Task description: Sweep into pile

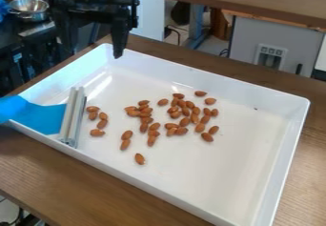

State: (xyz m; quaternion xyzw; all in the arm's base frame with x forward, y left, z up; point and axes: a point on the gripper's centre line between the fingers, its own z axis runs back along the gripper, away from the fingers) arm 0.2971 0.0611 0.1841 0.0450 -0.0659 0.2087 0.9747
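the jaws are spread, with nothing between them. the black gripper (92, 51) hangs over the far left corner of the white tray (283, 139), apart from everything in it. the sweeper (72, 118) is at the tray's left end: a pair of pale bars running from far to near, with a blue handle (38, 115) that crosses the tray's left wall. nothing grips it.

the brown almonds (185, 121) are on the tray's floor, mostly around its middle. the thickest cluster is just right of there, a looser group sits beside it on the left, and a few more are close to the sweeper. one almond (139, 159) is alone toward the tray's near side. the tray's right end has none. the tray itself rests on a wooden table (51, 165), and a metal bowl (28, 8) is beyond its far left side.

as for progress, this looks like an early stage: the almonds are bunched in places but form no single pile. what is left is probably most of the job: taking up the sweeper, closing the gaps between groups and bringing in the loner.
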